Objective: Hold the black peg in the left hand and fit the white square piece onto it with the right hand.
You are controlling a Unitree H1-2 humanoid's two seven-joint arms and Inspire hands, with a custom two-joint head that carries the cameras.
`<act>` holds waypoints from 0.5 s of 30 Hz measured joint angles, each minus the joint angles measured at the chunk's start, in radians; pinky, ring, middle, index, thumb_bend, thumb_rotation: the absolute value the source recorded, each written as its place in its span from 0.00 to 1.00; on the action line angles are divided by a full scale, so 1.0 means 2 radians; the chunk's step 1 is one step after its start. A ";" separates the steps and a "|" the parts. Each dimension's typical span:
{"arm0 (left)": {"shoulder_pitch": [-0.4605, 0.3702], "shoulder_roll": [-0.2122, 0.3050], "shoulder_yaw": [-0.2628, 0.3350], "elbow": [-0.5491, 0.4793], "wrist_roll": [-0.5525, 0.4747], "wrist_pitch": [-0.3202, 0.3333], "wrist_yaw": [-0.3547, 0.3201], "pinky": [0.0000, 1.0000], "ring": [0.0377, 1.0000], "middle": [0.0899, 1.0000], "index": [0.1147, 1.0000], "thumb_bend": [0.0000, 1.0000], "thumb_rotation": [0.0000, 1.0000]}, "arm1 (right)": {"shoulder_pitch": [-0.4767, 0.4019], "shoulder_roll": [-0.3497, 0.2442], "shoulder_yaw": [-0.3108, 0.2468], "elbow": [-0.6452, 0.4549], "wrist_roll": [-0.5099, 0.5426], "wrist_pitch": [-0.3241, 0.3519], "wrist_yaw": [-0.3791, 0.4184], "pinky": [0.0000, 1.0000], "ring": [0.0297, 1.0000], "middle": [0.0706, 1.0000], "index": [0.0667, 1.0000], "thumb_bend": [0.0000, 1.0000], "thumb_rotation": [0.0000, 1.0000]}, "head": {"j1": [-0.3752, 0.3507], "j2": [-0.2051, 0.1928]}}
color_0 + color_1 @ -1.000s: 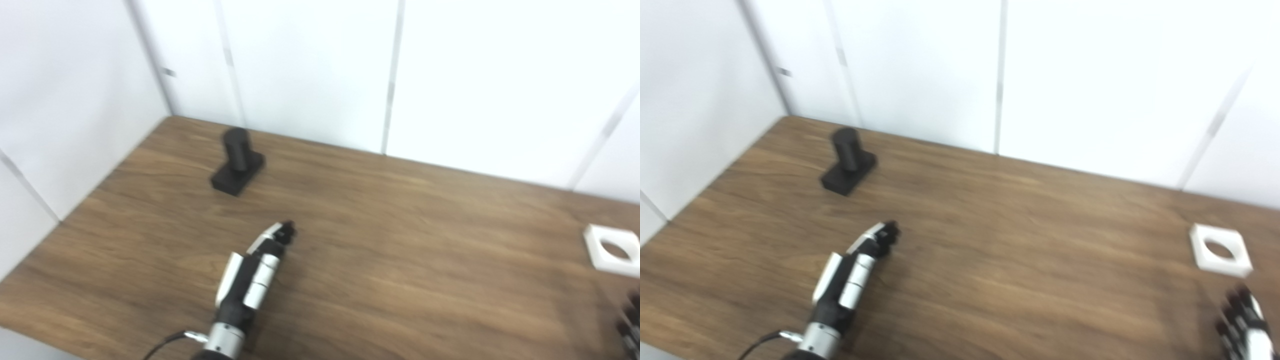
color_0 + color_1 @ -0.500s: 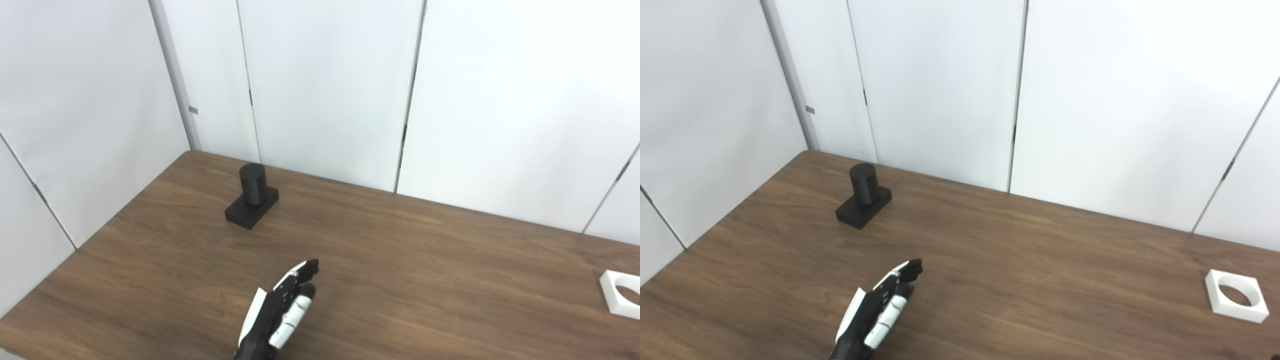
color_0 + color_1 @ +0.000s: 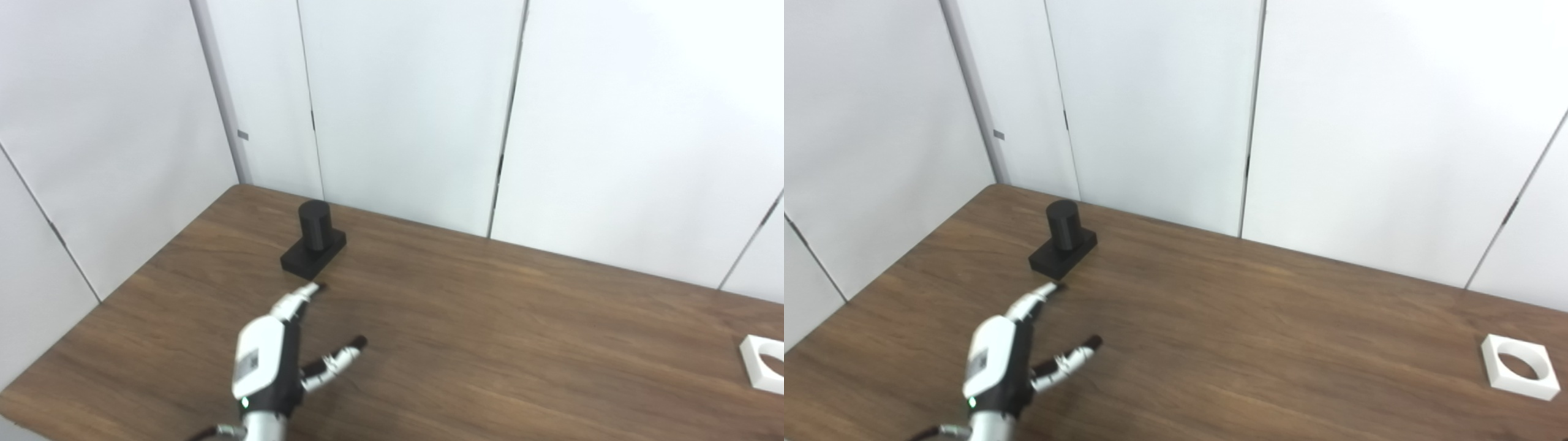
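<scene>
The black peg (image 3: pixel 314 224) is a short upright cylinder on an oblong black base, standing at the far left of the wooden table (image 3: pixel 490 318). My left hand (image 3: pixel 269 361) is open and empty, its fingers stretched toward the peg and its thumb spread to the right; its fingertips (image 3: pixel 313 286) stop just short of the peg's base. The white square piece (image 3: pixel 1517 366), with a round hole through it, lies flat at the table's right edge, cut off in the left eye view (image 3: pixel 765 370). My right hand is not in view.
White wall panels (image 3: pixel 398 104) close off the table at the back and on the left. The table's left edge runs diagonally close to the peg.
My left hand has closed a little and reached forward toward the peg. The camera tilted up between the earliest frames and now; the right hand dropped out of view.
</scene>
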 measured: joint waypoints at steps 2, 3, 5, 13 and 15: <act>-0.025 0.004 0.014 0.000 0.027 0.025 -0.008 0.86 0.90 0.87 0.84 0.87 0.59 | 0.001 0.000 0.002 -0.001 0.000 0.000 -0.006 0.95 0.92 0.89 0.89 0.62 1.00 | -0.002 0.001; -0.037 0.010 0.018 0.000 0.043 0.036 -0.014 0.89 0.90 0.88 0.84 0.89 0.61 | 0.001 0.001 0.003 -0.001 0.000 0.000 -0.007 0.95 0.93 0.89 0.89 0.63 1.00 | -0.002 0.001; -0.055 0.025 0.026 0.002 0.068 0.054 -0.023 0.93 0.91 0.89 0.83 0.92 0.64 | 0.001 0.001 0.006 -0.003 0.000 0.001 -0.008 0.98 0.93 0.89 0.89 0.64 1.00 | -0.004 0.002; -0.090 0.042 0.055 0.052 0.132 0.087 -0.076 0.98 0.98 0.94 0.86 0.93 0.73 | 0.004 0.002 0.008 -0.012 0.011 0.010 -0.010 0.91 0.90 0.87 0.87 0.72 1.00 | -0.009 0.003; -0.098 0.042 0.064 0.066 0.148 0.088 -0.090 1.00 0.99 0.95 0.87 0.93 0.75 | 0.005 0.003 0.009 -0.012 0.014 0.011 -0.011 0.88 0.90 0.87 0.86 0.73 1.00 | -0.010 0.004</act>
